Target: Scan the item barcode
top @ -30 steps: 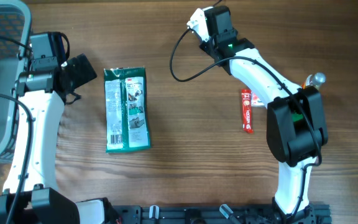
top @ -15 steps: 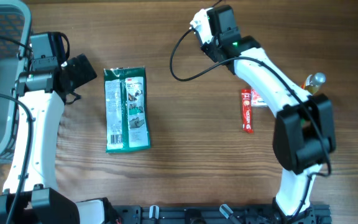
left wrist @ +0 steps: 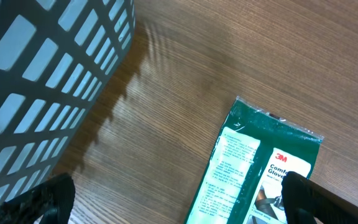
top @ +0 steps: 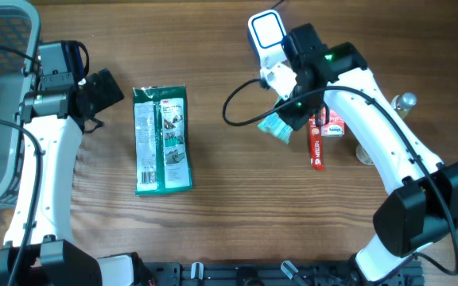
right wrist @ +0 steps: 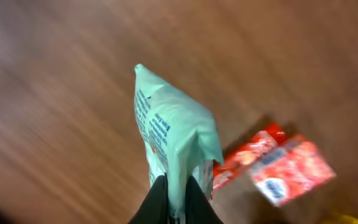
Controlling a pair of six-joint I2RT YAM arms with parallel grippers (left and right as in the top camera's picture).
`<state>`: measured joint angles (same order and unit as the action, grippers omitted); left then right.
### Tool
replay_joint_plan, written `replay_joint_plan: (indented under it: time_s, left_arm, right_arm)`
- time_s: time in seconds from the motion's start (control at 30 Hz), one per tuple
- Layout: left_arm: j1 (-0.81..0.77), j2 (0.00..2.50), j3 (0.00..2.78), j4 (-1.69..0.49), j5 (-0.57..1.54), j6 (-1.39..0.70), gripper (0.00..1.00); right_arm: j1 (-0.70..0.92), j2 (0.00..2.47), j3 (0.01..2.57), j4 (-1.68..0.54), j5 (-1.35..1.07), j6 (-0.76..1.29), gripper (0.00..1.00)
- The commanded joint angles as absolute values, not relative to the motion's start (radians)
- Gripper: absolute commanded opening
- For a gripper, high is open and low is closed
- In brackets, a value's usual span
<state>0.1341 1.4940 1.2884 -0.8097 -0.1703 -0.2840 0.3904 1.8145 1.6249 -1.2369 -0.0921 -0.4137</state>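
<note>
Overhead view shows the right gripper (top: 285,119) clenched on a pale mint plastic pouch (top: 274,128), held above the wooden table (top: 229,214) at 9 o'clock of a red stick packet (top: 317,144). The left gripper (top: 102,90) gapes empty, a flat green glove packet (top: 162,140) at its 4 o'clock. Pick-up looks done; the barcode is not yet scanned, and a white scanner is visible.

One green glove packet (top: 162,141), one pale mint pouch (top: 275,127), one long red stick pack (top: 316,147), one small red-and-white packet (top: 333,125), one white scanner (top: 265,32), and one grey basket (top: 24,16) at the bench's left edge.
</note>
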Motion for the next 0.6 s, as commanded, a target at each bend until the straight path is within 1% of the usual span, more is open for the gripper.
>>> replay_joint_plan:
  time_s: [0.0, 0.07, 0.1, 0.13, 0.23, 0.3, 0.37, 0.4, 0.43, 0.5, 0.57]
  left_arm:
    - [0.140, 1.492, 1.294, -0.807, -0.172, -0.296, 1.00]
    - [0.140, 1.492, 1.294, -0.807, -0.172, -0.296, 1.00]
    - [0.140, 1.492, 1.294, -0.807, -0.172, -0.297, 1.00]
    - [0.140, 1.492, 1.294, -0.807, -0.172, -0.296, 1.00]
    - [0.140, 1.492, 1.294, -0.807, -0.172, -0.296, 1.00]
    - [0.140, 1.492, 1.294, -0.807, -0.172, -0.297, 1.00]
    - [0.140, 1.492, 1.294, -0.807, -0.172, -0.297, 1.00]
    - [0.140, 1.492, 1.294, -0.808, -0.172, -0.296, 1.00]
    - [0.140, 1.492, 1.294, -0.807, -0.172, -0.296, 1.00]
    - [0.140, 1.492, 1.294, -0.807, -0.172, -0.296, 1.00]
    - [0.140, 1.492, 1.294, -0.807, -0.172, -0.296, 1.00]
  right_arm:
    - [0.390, 1.809, 1.626, -1.242, -0.176, -0.379, 0.11]
    - [0.390, 1.809, 1.626, -1.243, -0.126, -0.334, 0.12]
    - [0.390, 1.809, 1.625, -1.243, -0.113, -0.328, 0.06]
    - [0.390, 1.809, 1.618, -1.249, -0.118, -0.308, 0.04]
    - [0.390, 1.809, 1.584, -1.286, -0.135, -0.311, 0.05]
    - [0.389, 1.809, 1.539, -1.290, -0.135, -0.311, 0.09]
    - [0.389, 1.809, 1.490, -1.248, -0.103, -0.313, 0.14]
    - [0.389, 1.809, 1.467, -1.212, -0.067, -0.312, 0.22]
    - [0.389, 1.809, 1.446, -1.172, -0.023, -0.310, 0.28]
    - [0.389, 1.809, 1.410, -1.063, 0.023, -0.280, 0.30]
    - [0.389, 1.809, 1.394, -0.942, 0.023, -0.176, 0.28]
